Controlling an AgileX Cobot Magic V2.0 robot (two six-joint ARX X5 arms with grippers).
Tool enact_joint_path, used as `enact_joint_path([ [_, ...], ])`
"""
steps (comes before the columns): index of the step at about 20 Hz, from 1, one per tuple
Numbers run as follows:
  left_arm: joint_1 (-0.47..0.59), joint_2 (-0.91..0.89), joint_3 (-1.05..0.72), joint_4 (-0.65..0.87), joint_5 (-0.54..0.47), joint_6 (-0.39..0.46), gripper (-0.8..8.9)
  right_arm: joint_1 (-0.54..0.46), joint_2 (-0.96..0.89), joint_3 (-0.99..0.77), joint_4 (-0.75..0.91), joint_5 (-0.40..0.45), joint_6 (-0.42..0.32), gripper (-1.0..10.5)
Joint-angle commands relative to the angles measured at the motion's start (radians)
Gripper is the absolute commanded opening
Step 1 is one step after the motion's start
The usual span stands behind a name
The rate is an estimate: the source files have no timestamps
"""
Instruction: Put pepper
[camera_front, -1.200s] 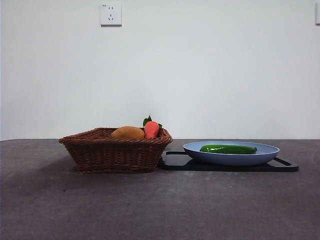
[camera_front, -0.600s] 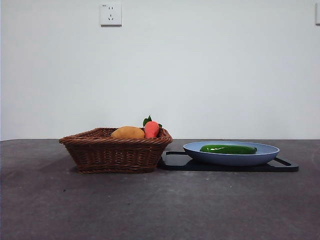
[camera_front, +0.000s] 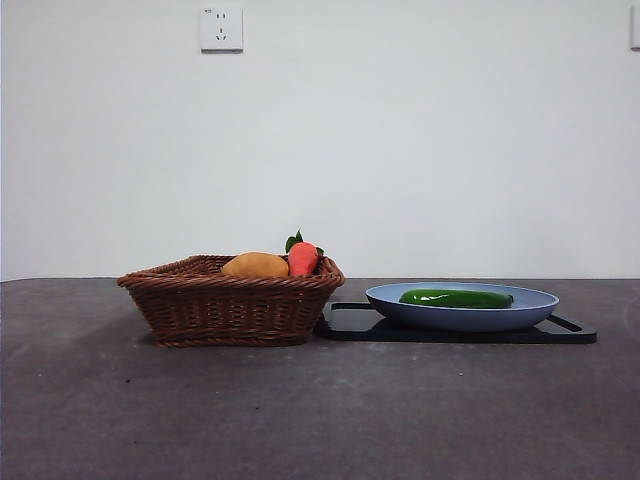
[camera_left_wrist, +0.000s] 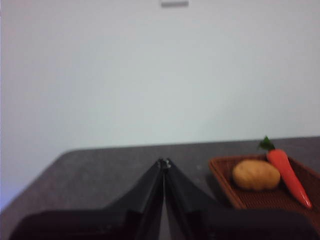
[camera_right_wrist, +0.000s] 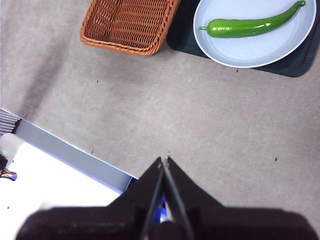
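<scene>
The long glossy green pepper (camera_front: 456, 298) lies in a light blue plate (camera_front: 540, 300) on a black tray (camera_front: 570, 331), to the right of a brown wicker basket (camera_front: 230, 305). In the right wrist view the pepper (camera_right_wrist: 250, 26) lies across the plate (camera_right_wrist: 260, 55), far from my right gripper (camera_right_wrist: 164, 160), which is shut and empty, high above the table. My left gripper (camera_left_wrist: 163, 163) is shut and empty, raised to the left of the basket (camera_left_wrist: 270, 200). Neither gripper shows in the front view.
The basket holds a rounded yellow-orange fruit (camera_front: 256, 266) and a red-orange vegetable with green leaves (camera_front: 303, 257). A wall with a socket (camera_front: 221, 28) stands behind the table. The table's near edge and a white surface (camera_right_wrist: 45, 190) show in the right wrist view.
</scene>
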Motion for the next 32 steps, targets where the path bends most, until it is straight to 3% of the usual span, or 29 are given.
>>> enact_joint_path([
  [1,0.003,-0.038,-0.05,0.011,0.002,-0.038,0.08,0.002,0.007,0.018,0.006,0.0,0.006,0.1],
  [3,0.003,-0.071,-0.087,0.0,0.002,-0.043,0.08,0.002,0.007,0.018,0.006,0.0,0.006,0.1],
  [15,0.003,-0.143,-0.087,-0.385,0.006,-0.097,0.08,0.002,0.007,0.018,0.006,0.0,0.006,0.1],
  [32,0.003,-0.143,-0.087,-0.377,0.031,-0.114,0.08,0.002,0.007,0.019,0.006,0.0,0.006,0.1],
])
